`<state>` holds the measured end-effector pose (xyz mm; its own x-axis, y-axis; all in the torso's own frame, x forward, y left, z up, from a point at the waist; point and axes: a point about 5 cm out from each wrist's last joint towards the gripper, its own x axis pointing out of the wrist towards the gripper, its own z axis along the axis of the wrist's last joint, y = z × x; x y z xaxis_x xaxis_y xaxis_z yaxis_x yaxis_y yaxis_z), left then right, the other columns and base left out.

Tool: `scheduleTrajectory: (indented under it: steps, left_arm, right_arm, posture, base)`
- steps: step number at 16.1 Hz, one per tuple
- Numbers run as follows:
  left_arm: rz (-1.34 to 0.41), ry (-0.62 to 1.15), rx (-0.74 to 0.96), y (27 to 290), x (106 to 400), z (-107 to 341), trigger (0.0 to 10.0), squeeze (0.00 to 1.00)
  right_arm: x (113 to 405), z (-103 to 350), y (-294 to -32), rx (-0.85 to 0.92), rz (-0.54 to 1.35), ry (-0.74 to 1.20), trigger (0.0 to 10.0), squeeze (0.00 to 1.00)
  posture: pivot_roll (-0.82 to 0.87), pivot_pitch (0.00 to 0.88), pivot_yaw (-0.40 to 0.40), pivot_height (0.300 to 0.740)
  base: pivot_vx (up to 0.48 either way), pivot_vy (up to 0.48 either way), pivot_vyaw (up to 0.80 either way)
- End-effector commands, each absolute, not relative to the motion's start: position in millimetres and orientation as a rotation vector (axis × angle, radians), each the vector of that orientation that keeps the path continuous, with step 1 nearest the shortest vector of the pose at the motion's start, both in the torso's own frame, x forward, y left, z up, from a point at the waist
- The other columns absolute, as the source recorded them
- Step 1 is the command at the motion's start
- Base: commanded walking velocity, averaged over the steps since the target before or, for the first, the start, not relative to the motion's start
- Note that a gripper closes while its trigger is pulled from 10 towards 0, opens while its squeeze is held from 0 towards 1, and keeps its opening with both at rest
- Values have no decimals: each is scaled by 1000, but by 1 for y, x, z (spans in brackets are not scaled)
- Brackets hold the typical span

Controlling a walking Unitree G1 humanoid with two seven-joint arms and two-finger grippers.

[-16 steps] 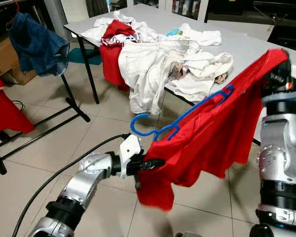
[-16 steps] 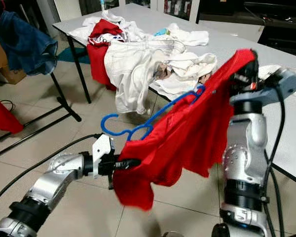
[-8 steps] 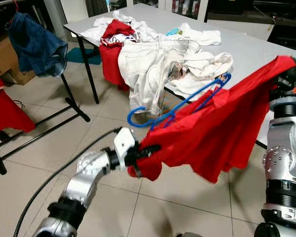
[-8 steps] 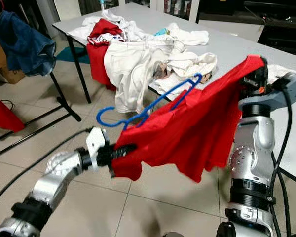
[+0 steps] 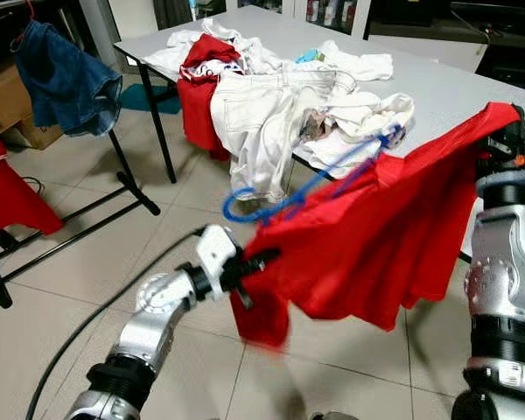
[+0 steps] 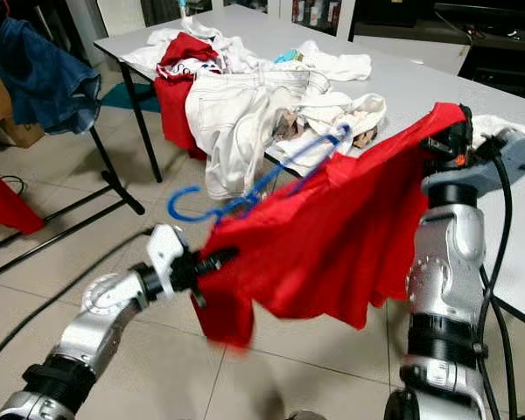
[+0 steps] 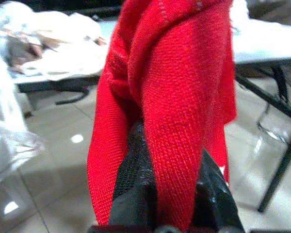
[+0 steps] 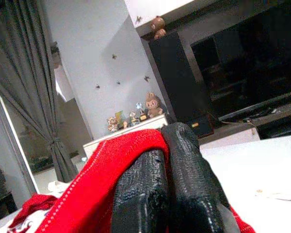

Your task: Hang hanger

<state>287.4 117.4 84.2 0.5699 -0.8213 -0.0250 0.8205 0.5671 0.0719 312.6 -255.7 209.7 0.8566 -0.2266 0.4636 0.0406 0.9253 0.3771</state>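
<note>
Between the two arms, red shirt [image 5: 376, 236] stretched taut in mid-air on the blue hanger [image 5: 297, 194] — left gripper [image 5: 255, 260] fingers clamped on the upper edge, right gripper [image 5: 505, 144] fingers pinched shut on the upper corner, probably to keep cloth spread and off the floor. Cluttered table [image 5: 437, 83] edge just behind, clothes rack [image 5: 122, 175] well apart to the left — open tiled floor for turning that way.

Blue hanger [image 5: 280, 203] motion-blurred; its far end sticks out clear of the red garment [image 5: 385, 236]. Left tool [image 5: 261, 260] fingertips buried in the cloth.
</note>
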Motion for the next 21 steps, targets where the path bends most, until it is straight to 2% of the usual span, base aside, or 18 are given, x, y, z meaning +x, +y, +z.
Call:
scheduleTrajectory:
  steps: [1,4,6,11,13,16,21]
  left_arm:
    - [-872,84,62,142,281,67,10000,0]
    - [-903,130,36,144,273,62,10000,0]
    - [-1013,200,-1,140,255,51,10000,0]
    - [-1039,217,-19,137,248,49,10000,0]
    - [-998,256,-15,138,250,43,10000,0]
    - [-929,295,40,137,259,36,10000,0]
    - [-938,282,53,127,268,40,10000,0]
  right_arm:
    - [297,229,-272,375,-209,-659,0,0]
    - [292,222,-271,376,-218,-650,0,0]
    - [292,227,-277,354,-256,-665,0,0]
    - [304,248,-276,354,-236,-713,0,0]
    - [303,255,-265,418,-139,-736,0,0]
    - [290,257,-231,506,154,-730,0,0]
    - [274,258,-200,515,361,-695,0,0]
  posture:
    - [-102,0,34,740]
    - [-115,0,42,740]
    - [-126,0,52,740]
    - [-109,0,43,740]
    - [-96,0,34,740]
    - [-91,0,26,740]
    - [-114,0,33,740]
  base:
    - [0,0,0]
    - [0,0,0]
    - [0,0,0]
    - [0,0,0]
    - [0,0,0]
    - [0,0,0]
    - [0,0,0]
